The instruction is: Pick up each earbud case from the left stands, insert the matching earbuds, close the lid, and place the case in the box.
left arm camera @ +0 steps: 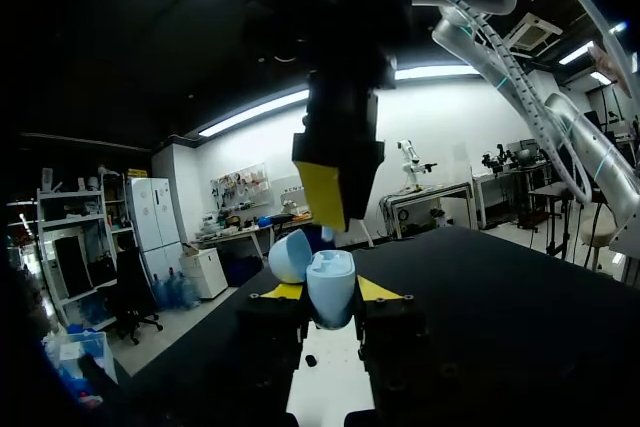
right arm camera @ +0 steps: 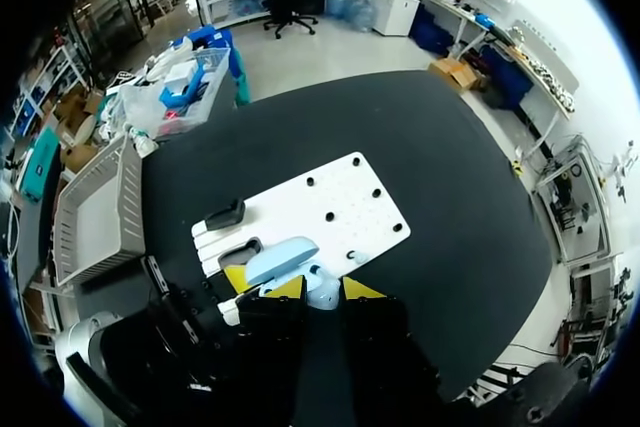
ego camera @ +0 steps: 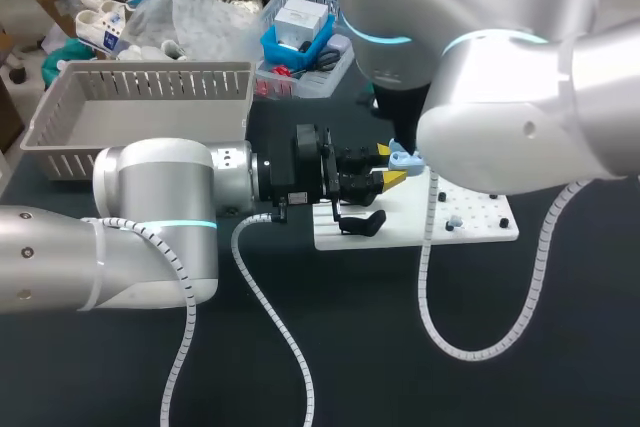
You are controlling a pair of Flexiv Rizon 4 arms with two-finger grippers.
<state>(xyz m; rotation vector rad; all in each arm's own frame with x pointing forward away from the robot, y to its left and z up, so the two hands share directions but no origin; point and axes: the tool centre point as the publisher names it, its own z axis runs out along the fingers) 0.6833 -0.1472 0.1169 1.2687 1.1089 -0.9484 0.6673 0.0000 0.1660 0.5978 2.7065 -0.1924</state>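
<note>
**Blue case held open over the white board**

Our left claw is closed on the pale blue earbud case, with one yellow tip pressed to each side of it. The case sits upright in that grip, and its lid is swung open and tipped back to one side. From the head view, the left arm comes in low from the left and holds the case above the far edge of the white board, which lies on the black counter.

Our right claw hangs down over the open case, just above it. From its own wrist view the case lies directly under its yellow tips. This claw is nearly closed, and seems to have hold of an earbud.

A black stand sits on the board's left part, below the left claw. The grey box sits well apart at the counter's far left.
</note>
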